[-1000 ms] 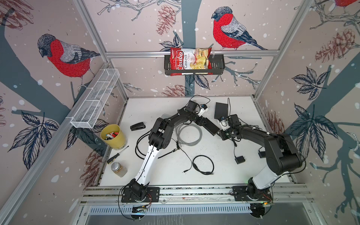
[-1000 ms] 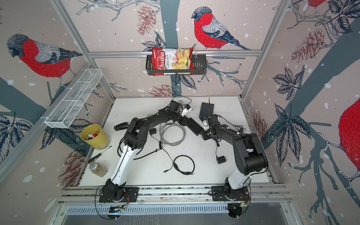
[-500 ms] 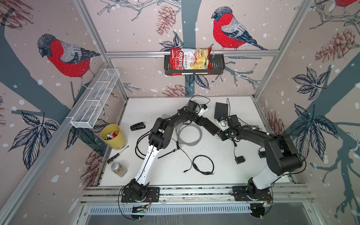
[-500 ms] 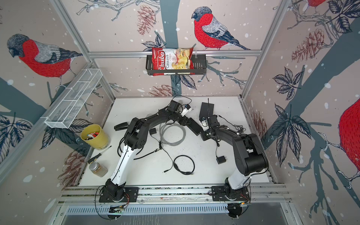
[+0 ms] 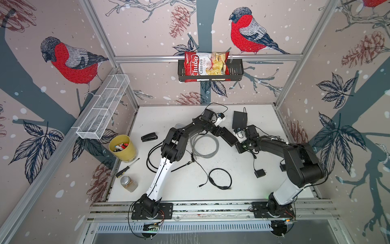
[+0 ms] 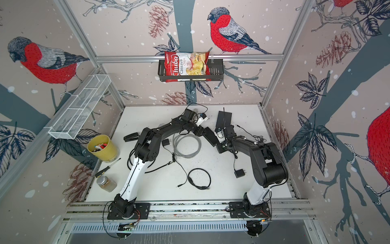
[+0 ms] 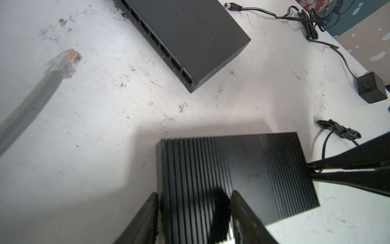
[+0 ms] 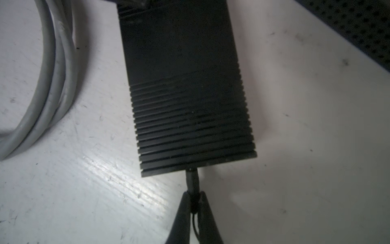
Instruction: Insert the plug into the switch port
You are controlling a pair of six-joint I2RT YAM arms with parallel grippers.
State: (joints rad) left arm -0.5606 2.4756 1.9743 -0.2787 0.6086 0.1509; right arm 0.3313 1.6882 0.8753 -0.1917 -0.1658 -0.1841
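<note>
Clamping ribbed black box (image 7: 232, 169) in left gripper (image 7: 194, 211), mid-width grip. Pinching plug (image 8: 192, 179) in right gripper (image 8: 194, 197), almost fully closed. Reaching forward with both arms, tips facing, close together.

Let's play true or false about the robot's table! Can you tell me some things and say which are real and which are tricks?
1. The right gripper pinches a thin black plug at the edge of the ribbed box. True.
2. The left gripper holds nothing. False: its jaws grip the ribbed box from both sides.
3. A screwdriver lies on the table near the yellow cup. True.
4. The chips bag is inside the yellow cup. False: it sits in the black basket up on the back wall.
</note>
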